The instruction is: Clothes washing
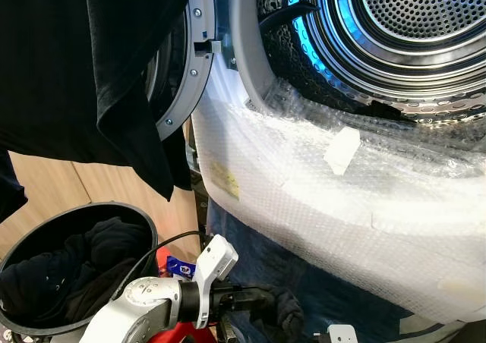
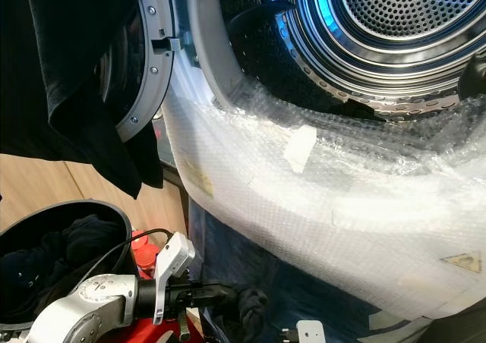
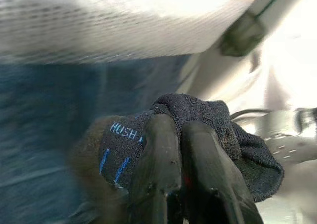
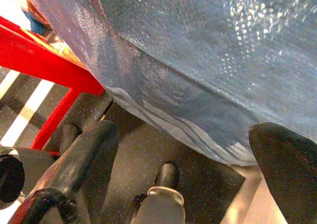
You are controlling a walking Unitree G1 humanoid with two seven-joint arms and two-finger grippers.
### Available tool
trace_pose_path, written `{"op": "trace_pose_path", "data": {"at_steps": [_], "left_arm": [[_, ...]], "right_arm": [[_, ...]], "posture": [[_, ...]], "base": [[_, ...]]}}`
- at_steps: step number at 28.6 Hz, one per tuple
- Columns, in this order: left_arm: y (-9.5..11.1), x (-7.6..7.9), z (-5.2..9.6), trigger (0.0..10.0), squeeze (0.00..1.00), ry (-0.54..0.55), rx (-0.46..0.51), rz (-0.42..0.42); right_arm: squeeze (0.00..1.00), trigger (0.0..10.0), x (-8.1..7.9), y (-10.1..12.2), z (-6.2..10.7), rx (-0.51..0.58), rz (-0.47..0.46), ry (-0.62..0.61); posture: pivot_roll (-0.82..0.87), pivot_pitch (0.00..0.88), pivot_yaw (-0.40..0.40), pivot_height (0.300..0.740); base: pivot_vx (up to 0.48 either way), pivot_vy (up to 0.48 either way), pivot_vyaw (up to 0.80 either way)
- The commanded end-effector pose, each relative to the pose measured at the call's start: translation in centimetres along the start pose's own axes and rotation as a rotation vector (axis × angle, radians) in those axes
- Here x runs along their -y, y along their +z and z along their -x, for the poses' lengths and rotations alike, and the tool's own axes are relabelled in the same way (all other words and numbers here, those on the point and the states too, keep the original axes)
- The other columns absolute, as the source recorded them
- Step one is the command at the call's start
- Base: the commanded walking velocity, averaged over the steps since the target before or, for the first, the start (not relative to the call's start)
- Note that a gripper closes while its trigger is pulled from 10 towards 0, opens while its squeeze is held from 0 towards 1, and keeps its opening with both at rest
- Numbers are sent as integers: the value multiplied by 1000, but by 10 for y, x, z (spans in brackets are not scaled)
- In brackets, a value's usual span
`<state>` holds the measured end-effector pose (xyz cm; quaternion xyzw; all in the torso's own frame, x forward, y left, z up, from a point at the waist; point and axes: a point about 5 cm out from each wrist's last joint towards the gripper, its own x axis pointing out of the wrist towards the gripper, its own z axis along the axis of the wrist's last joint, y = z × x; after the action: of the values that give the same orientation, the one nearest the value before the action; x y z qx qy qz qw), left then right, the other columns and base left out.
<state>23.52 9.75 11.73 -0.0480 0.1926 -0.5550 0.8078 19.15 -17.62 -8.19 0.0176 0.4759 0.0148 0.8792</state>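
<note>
The left gripper is pinching a dark sock tight, low down in front of the washing machine. The right gripper is hanging with its fingers wide apart. The round basket of dark clothes is sitting beside the left arm.

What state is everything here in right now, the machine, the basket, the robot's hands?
Front-loading washing machine's round door: open.
Perforated steel drum: looks empty.
Round grey laundry basket: holds dark clothes.
Left gripper: shut on dark sock.
Right gripper: open, holding nothing.
</note>
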Motion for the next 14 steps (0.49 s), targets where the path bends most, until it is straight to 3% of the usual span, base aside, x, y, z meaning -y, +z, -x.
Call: {"op": "trace_pose_path", "data": {"at_steps": [1,5,9,10,11,14], "left_arm": [[-1,-5,8,0,0,43,11,-2],[-9,-6,10,0,0,51,-3,14],[-27,-8,8,0,0,60,-41,52],[-29,-8,8,0,0,65,-41,60],[-30,-8,8,0,0,64,-39,68],[-34,-7,6,0,0,58,-47,70]], "right_arm": [[0,10000,4,3,1,25,31,13],[0,10000,9,9,2,52,122,53],[35,10000,6,19,4,102,225,192],[918,10000,6,20,5,111,248,236],[1000,10000,8,21,7,121,275,292],[1000,10000,14,19,12,121,279,386]], "posture": [[47,0,-10,740],[55,0,-12,740],[39,0,-12,740],[39,0,-12,740],[39,0,-12,740],[31,0,-17,740]], "base": [[0,0,0],[0,0,0],[0,0,0],[0,0,0],[0,0,0],[0,0,0]]}}
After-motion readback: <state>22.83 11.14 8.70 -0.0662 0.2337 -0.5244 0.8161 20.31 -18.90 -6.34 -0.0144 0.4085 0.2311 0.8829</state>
